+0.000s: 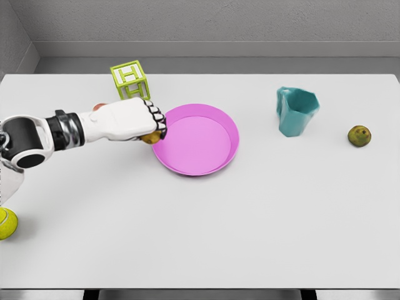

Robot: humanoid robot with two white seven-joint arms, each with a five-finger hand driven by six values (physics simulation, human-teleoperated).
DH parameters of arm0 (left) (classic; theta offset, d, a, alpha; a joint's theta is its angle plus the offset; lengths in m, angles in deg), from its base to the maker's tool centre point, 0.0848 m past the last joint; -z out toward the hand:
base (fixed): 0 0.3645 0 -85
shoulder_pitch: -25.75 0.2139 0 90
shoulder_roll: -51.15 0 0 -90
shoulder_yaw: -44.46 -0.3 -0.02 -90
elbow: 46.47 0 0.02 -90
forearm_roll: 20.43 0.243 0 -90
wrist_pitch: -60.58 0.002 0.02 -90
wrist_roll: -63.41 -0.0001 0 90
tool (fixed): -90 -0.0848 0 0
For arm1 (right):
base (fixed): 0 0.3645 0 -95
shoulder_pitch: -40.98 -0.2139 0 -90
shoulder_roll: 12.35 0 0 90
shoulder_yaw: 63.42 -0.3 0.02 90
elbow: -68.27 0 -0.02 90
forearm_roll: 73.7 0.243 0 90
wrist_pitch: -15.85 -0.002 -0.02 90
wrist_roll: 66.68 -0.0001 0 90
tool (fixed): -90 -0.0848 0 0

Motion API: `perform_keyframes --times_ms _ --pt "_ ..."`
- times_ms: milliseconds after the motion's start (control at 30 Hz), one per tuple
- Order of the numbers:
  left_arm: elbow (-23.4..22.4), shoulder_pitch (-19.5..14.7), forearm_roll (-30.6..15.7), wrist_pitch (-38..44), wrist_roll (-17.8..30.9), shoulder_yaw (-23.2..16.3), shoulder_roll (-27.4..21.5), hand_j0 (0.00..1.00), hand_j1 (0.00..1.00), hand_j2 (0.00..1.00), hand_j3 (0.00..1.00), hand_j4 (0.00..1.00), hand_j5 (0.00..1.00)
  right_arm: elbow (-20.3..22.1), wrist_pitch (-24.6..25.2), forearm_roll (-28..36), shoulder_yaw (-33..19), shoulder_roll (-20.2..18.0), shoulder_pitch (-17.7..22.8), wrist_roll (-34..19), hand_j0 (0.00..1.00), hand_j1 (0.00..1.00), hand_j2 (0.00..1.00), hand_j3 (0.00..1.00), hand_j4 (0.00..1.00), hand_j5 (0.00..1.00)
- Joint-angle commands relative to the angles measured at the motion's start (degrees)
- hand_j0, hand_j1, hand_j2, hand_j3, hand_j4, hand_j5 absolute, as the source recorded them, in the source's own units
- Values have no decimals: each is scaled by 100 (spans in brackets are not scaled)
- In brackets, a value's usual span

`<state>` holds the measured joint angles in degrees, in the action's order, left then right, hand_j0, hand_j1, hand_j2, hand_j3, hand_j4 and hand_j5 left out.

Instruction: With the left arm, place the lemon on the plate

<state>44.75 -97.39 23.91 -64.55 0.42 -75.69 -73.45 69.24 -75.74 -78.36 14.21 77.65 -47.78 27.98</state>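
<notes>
Far left, near edge: a tennis ball (6, 223) sits partly cut off by the frame, untouched and not part of the job.

Left arm comes in from the left, forearm level over the table (200, 237). Left hand (140, 122) has its fingers curled down around a small yellowish thing, the lemon (150, 138); only a sliver of it shows under the fingertips. So the grasp looks made. Can't tell whether the lemon is lifted clear of the table or resting on it.

Just behind the hand, farther back: a green letter block (130, 79), apart from the fingers. A small red thing peeks out behind the wrist, too hidden to name.

The pink plate (215, 159) is right beside the hand, knuckles at its left rim. Lemon is at the rim edge, not over the dish floor. Plate holds nothing.

Right of the plate: a teal cup (297, 111), upright, well apart. Far right: a dull green-brown fruit (359, 135), maybe a second lemon-like piece, not touched.

Right arm not visible.

Status, my read: pick done, carry nearly done. Left: a short move rightward over the plate's centre, lower, let go, pull the hand back clear.
</notes>
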Motion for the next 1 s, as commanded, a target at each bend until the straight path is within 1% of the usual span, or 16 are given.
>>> perform_keyframes --times_ms 0,67,333,400,433,467,567,600,667,700,767,800,867,900,933,967 --pt "1 -9 -13 13 32 -52 93 49 49 49 49 49 49 0 0 0 -2 0 0 0 100 100 100 100 100 100" --pt "1 -61 -4 13 111 -61 208 49 49 49 49 49 49 0 0 0 -2 0 0 0 100 100 100 100 100 100" --pt "-16 -448 -4 13 129 -632 480 50 50 50 50 50 50 0 0 0 -2 0 0 0 100 100 100 100 100 100" --pt "-16 -457 -4 13 129 -729 480 50 50 50 50 50 50 0 0 0 -2 0 0 0 100 100 100 100 100 100" --pt "-16 -457 -22 13 102 -729 480 60 60 60 60 60 60 0 0 0 6 0 0 0 100 100 100 100 100 100" --pt "-16 -457 -136 13 67 -720 480 100 100 100 100 100 100 0 0 0 -2 0 0 0 100 100 100 100 100 100" --pt "1 -439 -215 24 76 -659 393 100 100 100 100 100 100 0 0 0 -2 0 0 0 100 100 100 100 100 100" --pt "1 -431 -294 33 76 -527 173 100 100 100 100 100 100 0 0 0 6 0 0 0 100 100 100 100 100 100" --pt "-16 -308 -382 33 76 -26 -433 100 100 100 100 100 100 0 0 0 -2 0 0 0 100 100 100 100 100 100" --pt "-16 -97 -426 33 67 211 -688 100 100 100 100 100 100 0 0 0 -2 0 0 0 100 100 100 100 100 100" --pt "-60 623 -891 33 67 896 -1242 100 100 100 100 100 100 0 0 0 -2 0 0 0 100 100 100 100 100 100" --pt "-113 913 -1111 33 67 1186 -1400 100 100 100 100 100 100 0 0 0 -2 0 0 0 100 100 100 100 100 100" --pt "-411 1388 -1270 24 58 1758 -1471 100 100 100 100 100 100 0 0 0 -2 0 0 0 100 100 100 100 100 100" --pt "-596 1512 -1287 24 58 1916 -1471 100 100 100 100 100 100 0 0 0 -2 0 0 0 100 100 100 100 100 100" --pt "-833 1529 -1296 33 58 1943 -1462 100 100 100 100 100 100 0 0 0 -2 0 0 0 100 100 100 100 100 100" --pt "-965 1538 -1428 33 58 1943 -1453 100 100 100 100 100 100 0 0 0 -2 0 0 0 100 100 100 100 100 100"
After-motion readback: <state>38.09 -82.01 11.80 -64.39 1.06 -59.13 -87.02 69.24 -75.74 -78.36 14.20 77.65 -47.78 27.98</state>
